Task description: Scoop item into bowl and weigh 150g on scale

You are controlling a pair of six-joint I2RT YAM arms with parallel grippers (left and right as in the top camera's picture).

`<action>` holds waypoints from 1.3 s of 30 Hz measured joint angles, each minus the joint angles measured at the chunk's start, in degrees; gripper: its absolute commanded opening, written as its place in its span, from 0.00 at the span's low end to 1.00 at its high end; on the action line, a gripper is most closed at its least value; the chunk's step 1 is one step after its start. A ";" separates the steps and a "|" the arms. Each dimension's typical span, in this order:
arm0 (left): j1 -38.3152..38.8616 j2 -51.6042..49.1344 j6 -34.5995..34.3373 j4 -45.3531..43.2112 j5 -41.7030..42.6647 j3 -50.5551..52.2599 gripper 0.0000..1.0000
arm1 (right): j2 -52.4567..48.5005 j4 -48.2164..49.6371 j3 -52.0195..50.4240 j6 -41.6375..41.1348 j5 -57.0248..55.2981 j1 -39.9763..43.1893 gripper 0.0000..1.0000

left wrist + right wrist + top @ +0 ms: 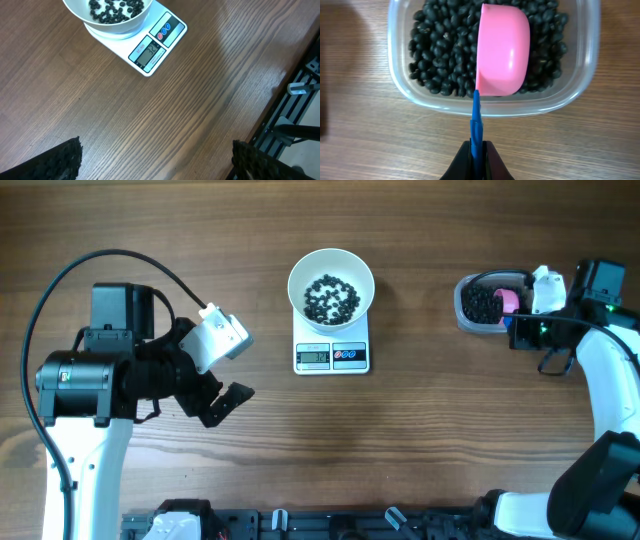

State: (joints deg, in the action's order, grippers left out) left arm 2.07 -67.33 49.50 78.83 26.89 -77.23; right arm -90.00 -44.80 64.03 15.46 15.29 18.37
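Observation:
The white bowl (pixel 300 272) stands on the scale (pixel 352 356) at the table's middle, with a thin layer of black beans (pixel 331 298) in it. In the left wrist view the bowl (pixel 116 27) and the scale (pixel 171 31) lie far ahead. My left gripper (pixel 226 404) hovers open over bare wood to their left, its fingers (pixel 65 162) wide apart. At the right, my right gripper (pixel 477 152) is shut on the blue handle (pixel 476 117) of the pink scoop (pixel 504 50). The scoop is turned on its side over the beans (pixel 442 50) in the clear tub (pixel 396 75).
The clear tub (pixel 466 308) sits at the far right of the table, with my right arm (pixel 610 380) reaching in from its right. A black rail (pixel 330 525) runs along the front edge. The left arm's base (pixel 75 380) occupies the left side.

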 measured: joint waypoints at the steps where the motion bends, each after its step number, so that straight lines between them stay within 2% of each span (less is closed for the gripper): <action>1: 0.00 0.00 0.00 0.00 0.00 0.02 1.00 | -0.02 -0.22 0.00 -0.09 0.48 0.20 0.04; 17: 0.00 0.00 0.00 0.00 0.00 0.00 1.00 | -6.78 -0.98 0.17 -6.27 14.03 3.23 0.04; 20: 0.00 0.00 0.00 0.00 0.00 0.02 1.00 | -7.58 -1.03 0.15 -7.67 18.27 6.43 0.04; 27: 0.00 0.00 0.00 0.02 0.00 0.02 1.00 | -7.74 -1.31 0.15 -7.96 26.86 14.21 0.04; 39: 0.00 0.00 0.00 0.00 0.00 0.02 1.00 | -7.74 -8.17 0.15 -5.73 38.25 18.45 0.04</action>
State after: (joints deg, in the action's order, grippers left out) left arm 2.07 -67.33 49.50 78.83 26.89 -77.21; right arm -97.73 -52.97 64.18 9.74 53.54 36.82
